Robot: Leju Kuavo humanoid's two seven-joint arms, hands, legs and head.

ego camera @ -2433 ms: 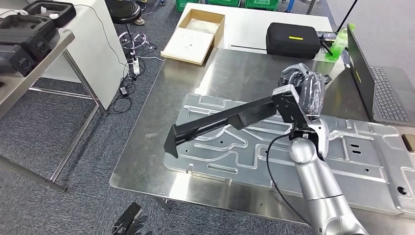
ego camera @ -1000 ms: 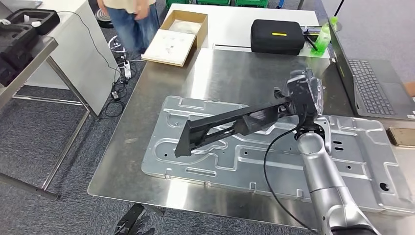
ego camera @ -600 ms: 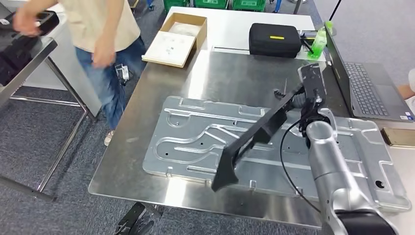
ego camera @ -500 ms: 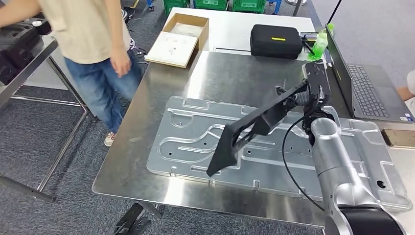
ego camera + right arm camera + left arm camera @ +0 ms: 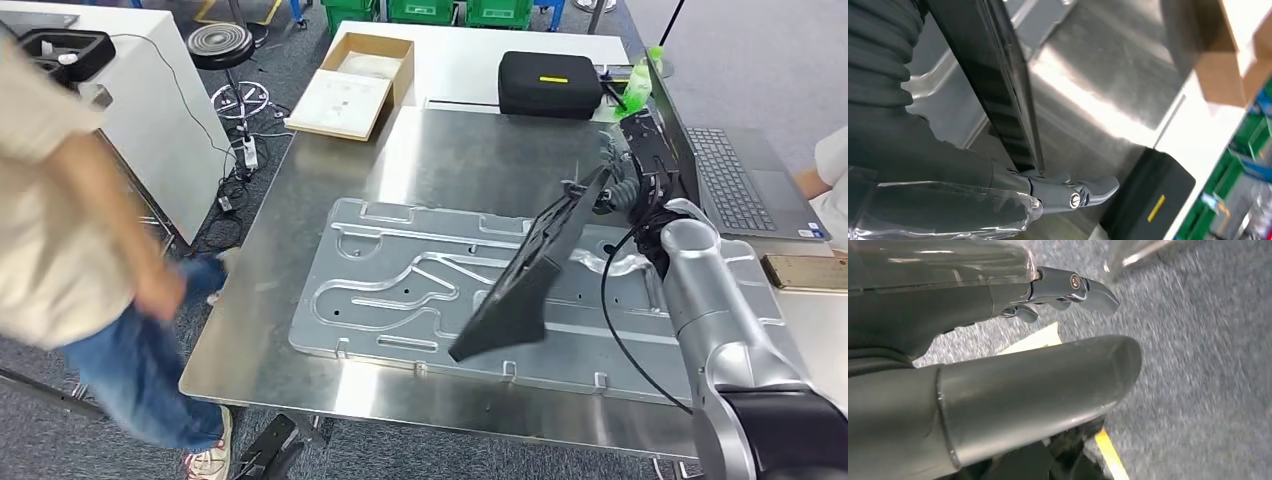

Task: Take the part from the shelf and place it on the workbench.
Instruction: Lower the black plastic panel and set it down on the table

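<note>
Tilting steeply over the stamped metal panel [image 5: 400, 290], the long black part [image 5: 525, 275] is being held at its far end by the right hand [image 5: 640, 185], its near end hanging above the panel's near edge on the steel worktop [image 5: 470, 150]. The left hand [image 5: 973, 360] is hanging above grey carpet [image 5: 1198, 365], fingers apart, holding nothing. A person [image 5: 70, 290] is passing on the left.

- Head view: high on the body, facing forward and down over the steel bench [image 5: 450, 150].
- Right wrist view: close behind the right hand [image 5: 948, 165], turned; shares the bench and black case [image 5: 1143, 200] with the head view.
- Left wrist view: close behind the left hand [image 5: 988, 365], facing carpeted floor [image 5: 1198, 365].
</note>
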